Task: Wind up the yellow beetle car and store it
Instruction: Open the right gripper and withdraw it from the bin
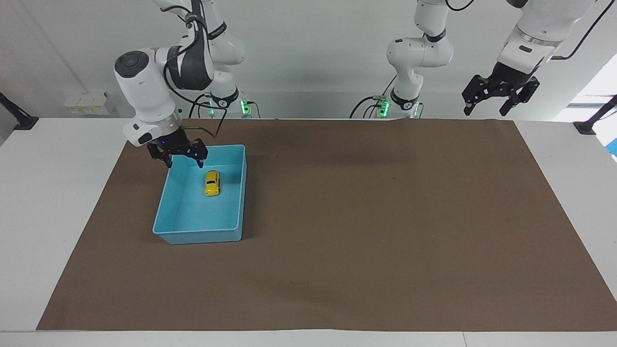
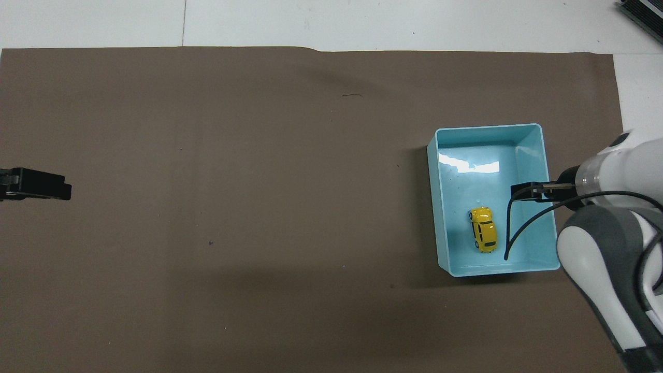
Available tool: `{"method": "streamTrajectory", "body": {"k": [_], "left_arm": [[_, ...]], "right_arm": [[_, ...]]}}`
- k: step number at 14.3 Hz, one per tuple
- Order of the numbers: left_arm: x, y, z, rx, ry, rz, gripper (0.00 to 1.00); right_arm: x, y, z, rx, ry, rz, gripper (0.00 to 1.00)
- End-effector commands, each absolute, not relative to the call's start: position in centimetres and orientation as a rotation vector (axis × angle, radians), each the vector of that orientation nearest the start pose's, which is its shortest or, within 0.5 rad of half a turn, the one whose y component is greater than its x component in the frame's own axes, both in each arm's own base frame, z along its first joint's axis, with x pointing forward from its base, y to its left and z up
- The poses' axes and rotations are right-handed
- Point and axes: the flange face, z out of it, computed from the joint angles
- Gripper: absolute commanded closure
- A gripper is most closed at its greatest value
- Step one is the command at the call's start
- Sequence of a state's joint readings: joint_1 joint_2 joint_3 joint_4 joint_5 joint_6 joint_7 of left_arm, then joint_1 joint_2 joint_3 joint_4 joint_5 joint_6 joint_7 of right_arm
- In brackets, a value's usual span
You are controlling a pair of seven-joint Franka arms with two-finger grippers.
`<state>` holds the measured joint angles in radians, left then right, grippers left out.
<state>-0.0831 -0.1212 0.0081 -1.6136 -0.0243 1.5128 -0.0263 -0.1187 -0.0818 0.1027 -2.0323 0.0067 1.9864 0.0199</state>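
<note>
The yellow beetle car [image 1: 212,183] lies on its wheels on the floor of the blue bin [image 1: 197,235], in the half nearer to the robots. It also shows in the overhead view [image 2: 483,229], inside the bin [image 2: 487,129]. My right gripper [image 1: 184,163] is open and empty, raised over the bin's side at the right arm's end, apart from the car; it shows in the overhead view [image 2: 520,190] too. My left gripper [image 1: 484,112] is open and empty and waits high over the mat's edge at the left arm's end, its tip in the overhead view [image 2: 65,185].
A brown mat [image 1: 376,217] covers most of the white table [image 1: 53,202]. A black cable [image 2: 518,228] hangs from the right wrist over the bin. Black clamps [image 1: 21,120] sit at the table's ends.
</note>
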Motion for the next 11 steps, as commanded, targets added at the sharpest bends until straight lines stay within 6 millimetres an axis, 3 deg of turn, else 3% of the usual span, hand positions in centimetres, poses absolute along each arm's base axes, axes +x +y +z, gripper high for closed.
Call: {"method": "streamTrajectory", "body": {"k": [1,6,11], "left_arm": [[50.4,-3.5,66.9,-3.157,0.089,-0.026,0.00],[50.4,-3.5,66.9,-3.157,0.089,-0.026,0.00],[50.4,-3.5,66.9,-3.157,0.089,-0.026,0.00]], "right_arm": [[54.4,-2.4,53.8,-3.168,0.126,-0.055,0.00],[54.1,-2.6,58.9,-3.153,0.317,-0.019,0.00],[53.5,-5.0,62.3,-3.148,0.378,0.016,0.00]]}}
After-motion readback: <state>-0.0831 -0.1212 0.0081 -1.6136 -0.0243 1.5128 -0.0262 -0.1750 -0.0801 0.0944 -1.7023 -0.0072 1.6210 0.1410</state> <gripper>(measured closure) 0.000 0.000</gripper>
